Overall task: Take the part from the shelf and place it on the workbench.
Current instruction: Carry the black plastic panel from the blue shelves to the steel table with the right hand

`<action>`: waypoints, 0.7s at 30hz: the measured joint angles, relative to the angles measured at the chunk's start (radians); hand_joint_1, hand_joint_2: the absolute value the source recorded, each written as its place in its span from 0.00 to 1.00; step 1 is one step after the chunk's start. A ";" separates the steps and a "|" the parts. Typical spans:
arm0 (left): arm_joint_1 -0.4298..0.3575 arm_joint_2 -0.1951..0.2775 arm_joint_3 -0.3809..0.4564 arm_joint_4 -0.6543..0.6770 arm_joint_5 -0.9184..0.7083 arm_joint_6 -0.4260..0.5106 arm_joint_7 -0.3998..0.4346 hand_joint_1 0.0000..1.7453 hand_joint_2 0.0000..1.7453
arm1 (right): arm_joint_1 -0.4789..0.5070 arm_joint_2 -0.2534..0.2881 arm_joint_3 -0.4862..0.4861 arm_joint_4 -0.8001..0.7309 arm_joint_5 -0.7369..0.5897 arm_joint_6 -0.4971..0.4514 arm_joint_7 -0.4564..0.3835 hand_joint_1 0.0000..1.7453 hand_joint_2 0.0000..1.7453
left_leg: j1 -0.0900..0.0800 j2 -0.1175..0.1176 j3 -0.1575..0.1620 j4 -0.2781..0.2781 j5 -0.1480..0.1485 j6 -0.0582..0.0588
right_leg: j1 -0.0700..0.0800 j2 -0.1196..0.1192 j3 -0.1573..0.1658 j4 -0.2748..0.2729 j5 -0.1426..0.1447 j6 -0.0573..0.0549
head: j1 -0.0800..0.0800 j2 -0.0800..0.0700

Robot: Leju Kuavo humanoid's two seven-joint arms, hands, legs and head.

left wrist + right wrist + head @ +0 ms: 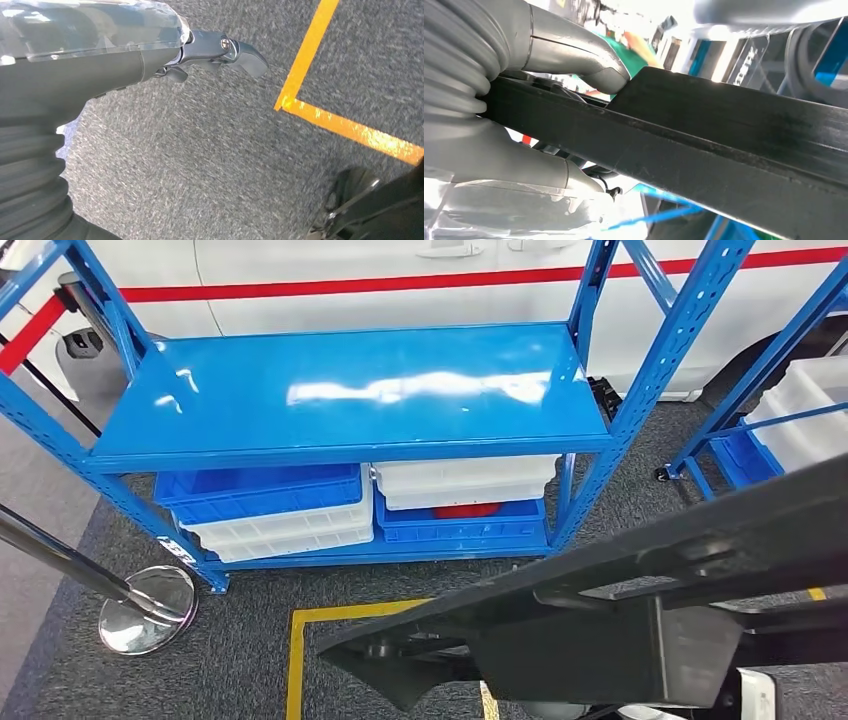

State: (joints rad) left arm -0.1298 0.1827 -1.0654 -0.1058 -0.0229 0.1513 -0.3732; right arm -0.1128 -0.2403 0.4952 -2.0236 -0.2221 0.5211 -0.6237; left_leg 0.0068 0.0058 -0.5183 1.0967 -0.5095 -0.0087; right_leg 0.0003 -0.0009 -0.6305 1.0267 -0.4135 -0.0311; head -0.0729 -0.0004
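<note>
A long black part (620, 610) slants across the lower right of the head view, in front of the blue shelf (350, 390). In the right wrist view my right hand (484, 145) grips this black part (724, 145), thumb on one face and fingers on the other. The shelf's top board is bare. My left hand (220, 50) hangs over grey carpet with its thumb stretched out and nothing in it.
The shelf's lower level carries stacked blue and white bins (265, 505); one blue bin holds something red (465, 510). A chrome stanchion base (150, 608) stands at front left. Yellow floor tape (297, 660) marks the carpet. A second rack with white bins (800, 415) stands right, a white vehicle (400, 280) behind.
</note>
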 joint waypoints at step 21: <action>0.004 -0.003 -0.009 0.000 0.000 0.015 -0.028 0.00 1.00 | -0.084 -0.027 -0.044 0.062 -0.048 0.068 0.000 1.00 1.00 | -0.002 0.004 -0.143 -0.056 0.113 -0.015 | -0.014 0.000 0.117 -0.005 -0.096 0.006 | 0.000 0.000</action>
State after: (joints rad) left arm -0.1261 0.1799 -1.0739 -0.1057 -0.0231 0.1662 -0.4016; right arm -0.1971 -0.2672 0.4509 -1.9613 -0.2698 0.5886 -0.6237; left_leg 0.0047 0.0095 -0.6610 1.0406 -0.3966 -0.0240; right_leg -0.0138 -0.0014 -0.5130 1.0212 -0.5096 -0.0251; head -0.0730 -0.0004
